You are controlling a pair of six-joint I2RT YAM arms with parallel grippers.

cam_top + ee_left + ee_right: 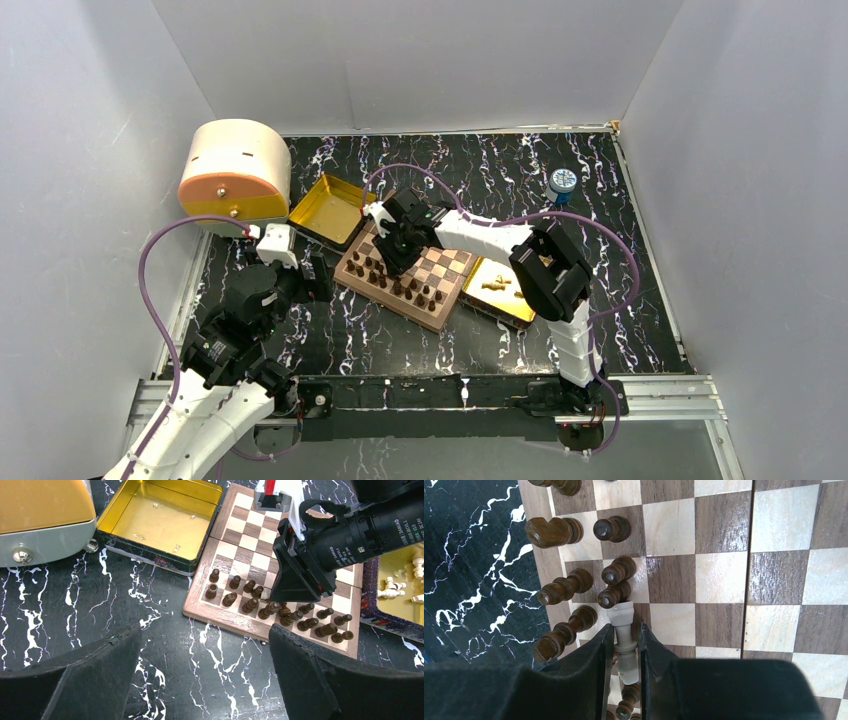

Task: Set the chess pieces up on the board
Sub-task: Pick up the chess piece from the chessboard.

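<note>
My right gripper (pixel 625 627) pinched a light piece (pixel 620 614) amid the dark pieces (pixel 616 570) on the board (pixel 724 580); lift straight, I judged, sparing neighbours. Left gripper (pixel 205 647) gaped empty.

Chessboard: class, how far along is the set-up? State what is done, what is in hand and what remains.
Done: the dark pieces stand in two rows along one edge of the board. In hand: the right gripper pinches one light piece over those rows. Left: other light pieces lie in the gold tray, the board's opposite rows are bare, and the left gripper is open off the board.
</note>
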